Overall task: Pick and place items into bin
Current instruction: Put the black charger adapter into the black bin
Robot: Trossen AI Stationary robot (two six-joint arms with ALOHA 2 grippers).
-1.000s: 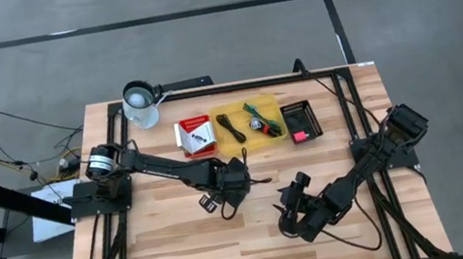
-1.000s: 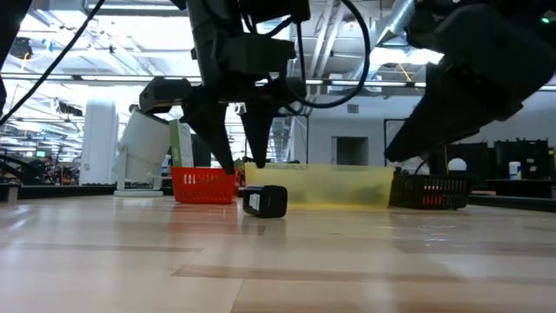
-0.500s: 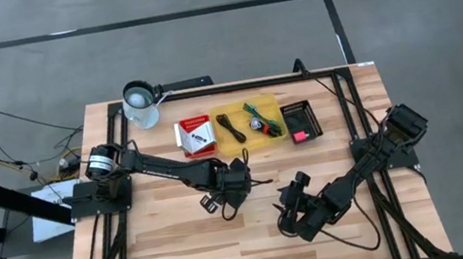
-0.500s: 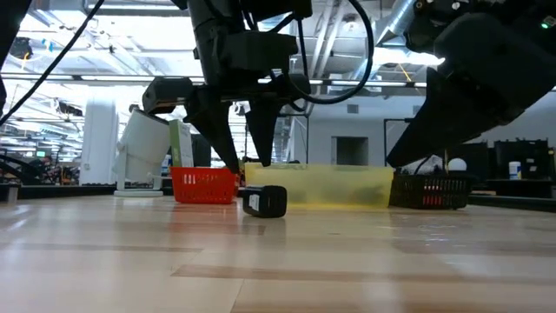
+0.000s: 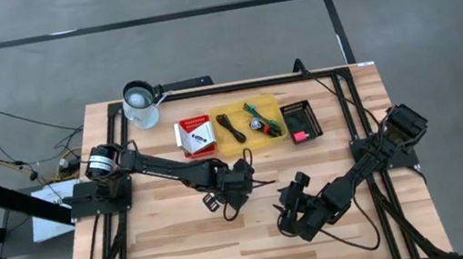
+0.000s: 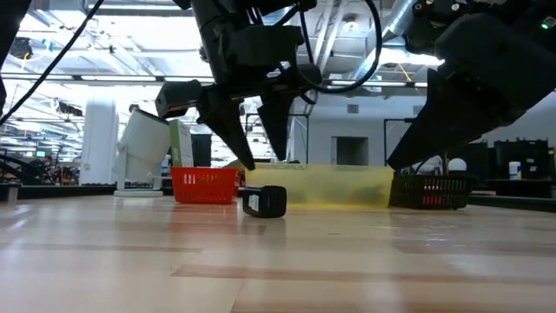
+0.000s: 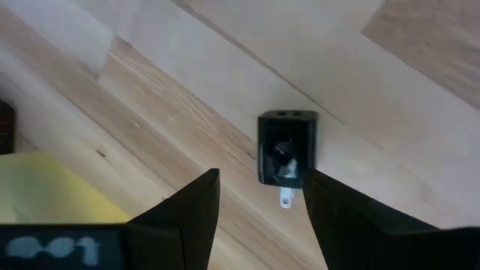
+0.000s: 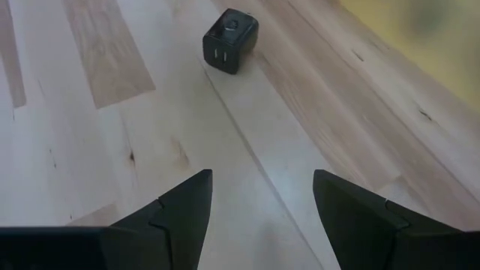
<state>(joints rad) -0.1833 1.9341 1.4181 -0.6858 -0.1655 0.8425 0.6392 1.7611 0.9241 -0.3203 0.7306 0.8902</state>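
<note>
A small black plug adapter (image 7: 287,148) lies on the bare wooden table, its metal prongs toward my left gripper; the low view shows it (image 6: 265,201) in front of the bins. My left gripper (image 7: 261,176) hangs open just above it (image 6: 265,163), fingers pointing steeply down, one on either side, touching nothing. In the high view that gripper (image 5: 234,191) covers the adapter. My right gripper (image 5: 292,217) waits open, lower right of it, tilted toward the adapter (image 8: 230,30), with nothing between its fingers (image 8: 262,178).
Along the far side stand a red bin (image 5: 196,136) with a white packet, a yellow bin (image 5: 251,120) holding black cords and a green piece, and a black bin (image 5: 299,122) with a red-pink piece. A white cup (image 5: 141,105) stands at the far left. Bare wood fills the near half.
My left gripper has rolled and tipped a little in place above the adapter, so that in the low view its fingers now stand slightly further right. Its opening is unchanged. The adapter and my right arm have kept still.
</note>
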